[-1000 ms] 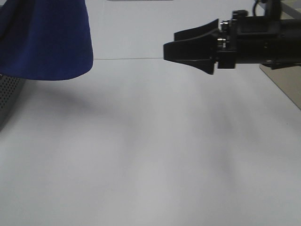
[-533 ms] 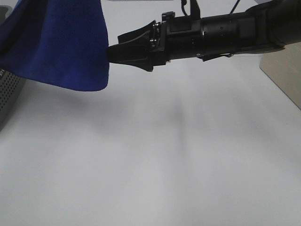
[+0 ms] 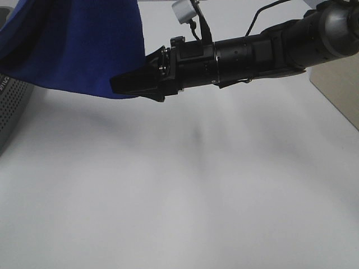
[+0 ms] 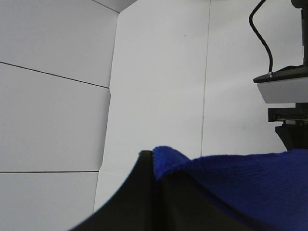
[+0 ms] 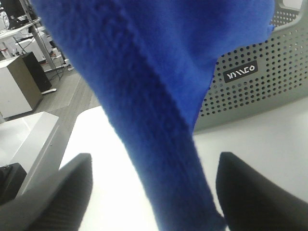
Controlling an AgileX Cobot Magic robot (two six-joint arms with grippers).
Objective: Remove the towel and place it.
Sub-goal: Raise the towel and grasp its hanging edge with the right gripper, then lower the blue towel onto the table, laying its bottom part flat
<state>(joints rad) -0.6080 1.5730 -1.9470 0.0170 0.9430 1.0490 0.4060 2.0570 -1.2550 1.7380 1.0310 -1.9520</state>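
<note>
Towel (image 3: 73, 45) hangs in the air above the desk (image 3: 179, 196), at the left of the high view, and your left hand (image 4: 153, 161) is closed tight on one edge of it. Your right hand (image 3: 119, 85) stands wide, with the hanging hem between its two fingers. Go a little deeper before you close, so that both pads bite the thick hem and not only its border.

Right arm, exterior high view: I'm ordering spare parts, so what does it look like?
The right arm is a glossy black tube with a silver-grey joint. Its gripper has matte black tapered fingers. A thin black cable loops above, near a small white block.
</note>
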